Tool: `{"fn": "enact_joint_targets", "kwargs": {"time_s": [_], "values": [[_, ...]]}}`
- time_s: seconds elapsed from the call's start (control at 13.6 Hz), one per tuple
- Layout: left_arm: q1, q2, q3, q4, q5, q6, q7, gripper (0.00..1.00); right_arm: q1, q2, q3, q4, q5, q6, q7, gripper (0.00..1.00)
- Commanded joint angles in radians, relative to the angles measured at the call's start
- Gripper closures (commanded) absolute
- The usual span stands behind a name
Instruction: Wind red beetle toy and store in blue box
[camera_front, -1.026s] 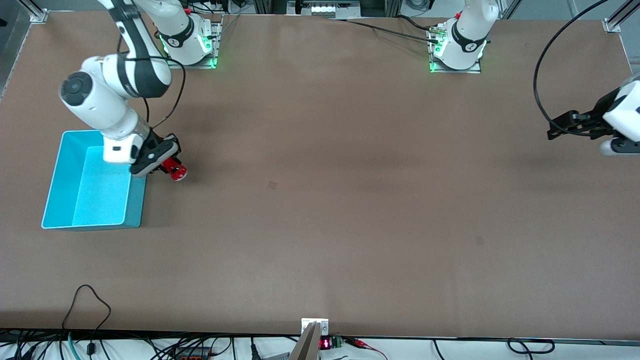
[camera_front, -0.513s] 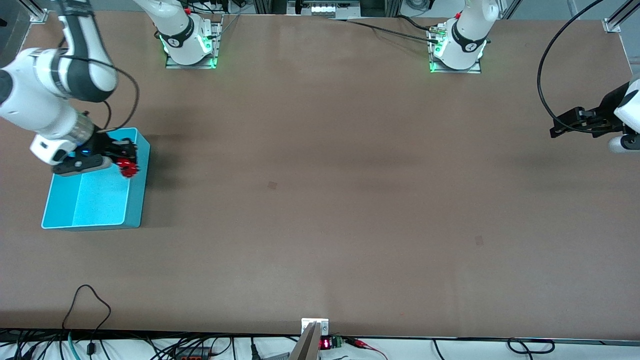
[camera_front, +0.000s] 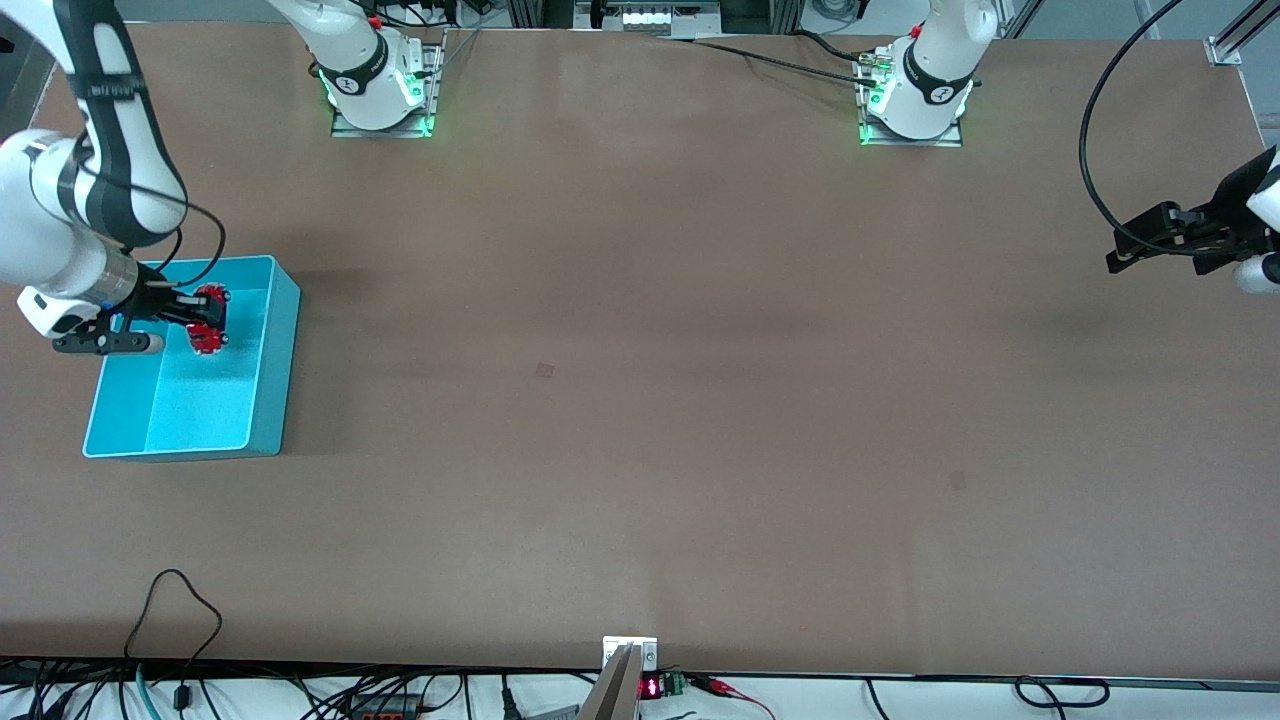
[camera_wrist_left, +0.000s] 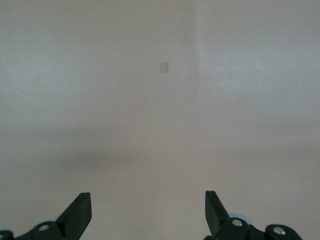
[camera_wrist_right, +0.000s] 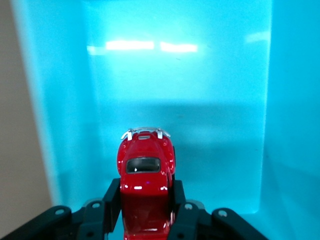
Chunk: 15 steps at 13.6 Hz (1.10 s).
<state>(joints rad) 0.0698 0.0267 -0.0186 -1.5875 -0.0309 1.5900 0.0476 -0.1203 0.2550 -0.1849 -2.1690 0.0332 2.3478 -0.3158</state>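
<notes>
Red beetle toy (camera_front: 208, 320) hung level over our blue box (camera_front: 270, 355), pinched in the right gripper (camera_wrist_right: 146, 210); left gripper (camera_wrist_left: 145, 212) waited open at the bench's edge

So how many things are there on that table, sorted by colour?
Red: 1, the toy car, held in the right gripper over the box.
Blue: 1, the box.
Total: 2.
The left gripper holds nothing.
</notes>
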Motion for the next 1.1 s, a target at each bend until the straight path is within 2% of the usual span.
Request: {"fn": "enact_joint_targets", "kwargs": {"time_s": [0.0,0.15,0.29,0.37,0.44,0.66,0.81,1.03], "values": [[0.004,0.021,-0.014,0.041,-0.020,-0.028,0.006,0.00,-0.025,0.073,-0.004,0.032,-0.015,0.039,-0.002,1.00],[0.004,0.021,-0.038,0.041,-0.008,-0.028,0.002,0.00,-0.027,0.111,-0.007,0.031,-0.013,0.083,-0.006,0.97],[0.004,0.021,-0.041,0.041,-0.006,-0.028,0.002,0.00,-0.027,0.133,-0.013,0.028,-0.013,0.102,-0.006,0.40],[0.004,0.021,-0.041,0.043,-0.006,-0.028,0.002,0.00,-0.025,0.129,-0.013,0.026,-0.013,0.096,-0.005,0.17],[0.004,0.021,-0.043,0.043,-0.006,-0.028,0.002,0.00,-0.025,0.124,-0.013,0.026,-0.013,0.093,-0.005,0.00],[0.018,0.032,-0.035,0.043,-0.003,-0.027,0.003,0.00,-0.015,0.067,-0.011,0.028,-0.015,0.082,-0.005,0.00],[0.012,0.032,-0.038,0.043,-0.004,-0.027,0.002,0.00,-0.012,-0.012,0.005,0.050,-0.022,-0.020,-0.006,0.00],[0.012,0.032,-0.041,0.043,-0.003,-0.028,0.002,0.00,-0.013,-0.123,0.058,0.154,-0.018,-0.249,0.000,0.00]]}}
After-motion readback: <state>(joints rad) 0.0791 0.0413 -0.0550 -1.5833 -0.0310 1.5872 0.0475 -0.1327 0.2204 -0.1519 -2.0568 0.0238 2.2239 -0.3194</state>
